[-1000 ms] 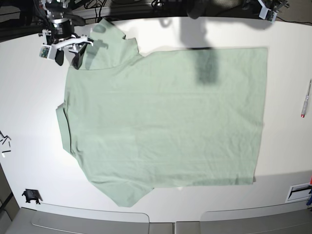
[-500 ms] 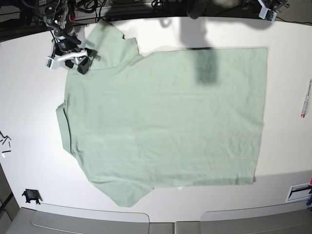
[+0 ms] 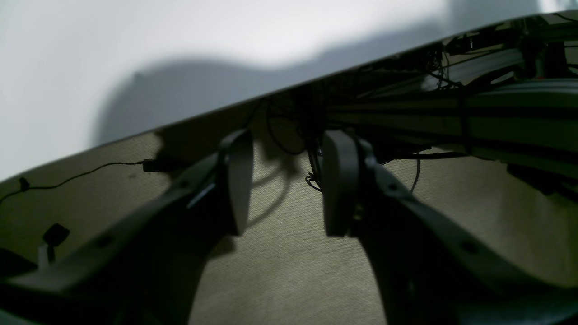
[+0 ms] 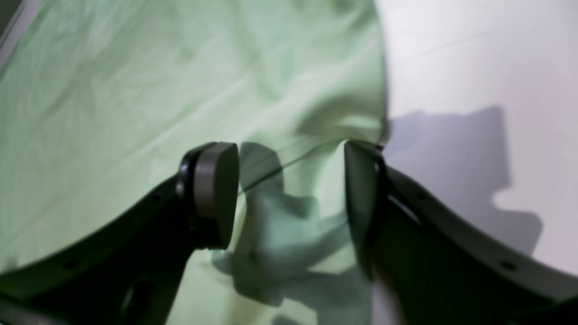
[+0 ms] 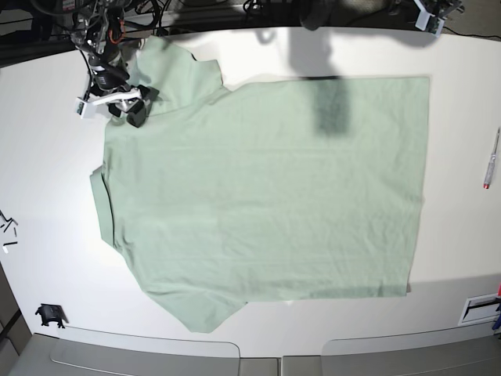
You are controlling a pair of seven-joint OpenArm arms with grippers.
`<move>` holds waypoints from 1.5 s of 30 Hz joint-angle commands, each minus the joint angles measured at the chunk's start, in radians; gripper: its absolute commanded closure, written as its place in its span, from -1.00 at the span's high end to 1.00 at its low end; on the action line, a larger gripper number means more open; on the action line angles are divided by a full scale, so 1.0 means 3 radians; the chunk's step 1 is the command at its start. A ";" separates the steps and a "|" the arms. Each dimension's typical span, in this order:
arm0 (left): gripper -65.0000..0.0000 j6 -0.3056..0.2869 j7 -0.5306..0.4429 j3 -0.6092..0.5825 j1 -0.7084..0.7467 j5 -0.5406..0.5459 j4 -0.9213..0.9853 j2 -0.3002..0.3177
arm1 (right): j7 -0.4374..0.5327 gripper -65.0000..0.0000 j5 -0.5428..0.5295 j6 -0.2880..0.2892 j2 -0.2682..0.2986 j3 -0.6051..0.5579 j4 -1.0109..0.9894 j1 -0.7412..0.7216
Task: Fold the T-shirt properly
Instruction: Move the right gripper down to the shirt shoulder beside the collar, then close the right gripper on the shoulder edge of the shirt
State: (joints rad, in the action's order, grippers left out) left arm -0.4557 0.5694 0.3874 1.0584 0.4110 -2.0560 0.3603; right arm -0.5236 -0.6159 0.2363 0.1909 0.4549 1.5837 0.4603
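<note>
- T-shirt (image 5: 266, 196) spread flat across middle of white worktop (image 5: 47, 172), neck band toward base view's left, hem toward its right; one sleeve near top left, other near bottom edge.
- Right hand (image 4: 291, 180) at shoulder by upper sleeve, jaws wide apart, straddling raised fold of cloth at sleeve edge; nothing clamped between fingers (image 4: 216, 194).
- Same hand seen in base view (image 5: 125, 104) at shirt's top-left corner.
- Left hand (image 3: 282, 185) off beyond worktop edge, over carpeted floor (image 3: 289, 271), jaws parted, holding nothing.
- Cables (image 3: 67, 180) and dark frame rails (image 3: 451, 113) behind left hand.
- Pen (image 5: 491, 159) near right edge, well apart from shirt.
- Small black clip (image 5: 50, 315) at lower left; small dark bits (image 5: 8, 227) at left edge.
- Dark shadow patch over shirt's upper right part.
- No obstruction on cloth itself.
</note>
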 commanded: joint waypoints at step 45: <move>-0.27 -0.0018 -0.0051 0.0019 -0.0057 0.0033 -0.0050 0.0010 | 0.0058 0.06 -0.0064 0.0198 0.0003 0.0211 0.0085 -0.0305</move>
State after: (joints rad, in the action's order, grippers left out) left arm -0.4553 0.5697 0.3874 1.0271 0.4084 -2.0560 0.3576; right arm -0.5259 -0.6209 0.2882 0.1802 0.5137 1.5944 0.3767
